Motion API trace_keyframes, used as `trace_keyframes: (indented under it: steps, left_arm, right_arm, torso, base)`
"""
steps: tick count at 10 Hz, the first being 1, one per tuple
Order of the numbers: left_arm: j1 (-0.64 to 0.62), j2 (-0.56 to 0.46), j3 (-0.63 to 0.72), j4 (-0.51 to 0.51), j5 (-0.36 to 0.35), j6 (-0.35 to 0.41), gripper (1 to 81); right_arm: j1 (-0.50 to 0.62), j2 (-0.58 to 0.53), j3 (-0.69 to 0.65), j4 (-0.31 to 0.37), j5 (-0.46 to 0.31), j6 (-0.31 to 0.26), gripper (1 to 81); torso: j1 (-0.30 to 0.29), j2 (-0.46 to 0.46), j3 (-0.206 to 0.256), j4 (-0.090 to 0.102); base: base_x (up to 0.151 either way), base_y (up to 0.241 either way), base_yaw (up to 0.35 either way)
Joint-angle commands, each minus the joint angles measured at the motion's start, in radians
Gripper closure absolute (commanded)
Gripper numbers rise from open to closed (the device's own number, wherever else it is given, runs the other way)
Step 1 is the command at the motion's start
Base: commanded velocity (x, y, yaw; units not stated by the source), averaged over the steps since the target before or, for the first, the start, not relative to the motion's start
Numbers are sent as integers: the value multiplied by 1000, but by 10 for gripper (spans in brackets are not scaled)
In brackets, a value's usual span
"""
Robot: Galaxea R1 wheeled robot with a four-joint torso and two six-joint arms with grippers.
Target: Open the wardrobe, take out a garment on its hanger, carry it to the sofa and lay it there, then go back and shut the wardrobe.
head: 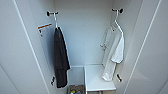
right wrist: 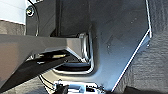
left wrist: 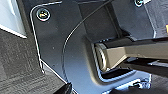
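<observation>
You are facing the wardrobe (head: 82,32) with both doors already swung wide, so the whole interior is open to you. The garment (head: 113,53), the white short-sleeved shirt, hangs on its hanger (head: 116,21) from the black hook (head: 118,10) high on the right inner wall, draping down until its hem ends just above the white shelf (head: 96,80) below. It sits side-on to you because the hook juts out from the side wall. The long black garment (head: 60,58) hangs the same way from the hook on the opposite wall; leave that one alone. Your wrist cameras look down past the arms at dark carpet (left wrist: 17,62), which suggests both arms rest low at your sides. Both pincers are open.
</observation>
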Motion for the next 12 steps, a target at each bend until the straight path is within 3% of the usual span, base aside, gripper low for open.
trace_keyframes:
  steps: [1, 12]
  left_arm:
    - [-36, -3, 1, -5, 65, 5, 10]
    - [-36, 6, 1, 4, 63, 8, 10]
  right_arm:
    - [28, 5, 4, -4, -56, -4, 10]
    - [26, 5, 2, -6, -56, -4, 10]
  torso:
    - [0, 0, 0, 0]
    - [0, 0, 0, 0]
  base:
    - [113, 0, 0]
    - [113, 0, 0]
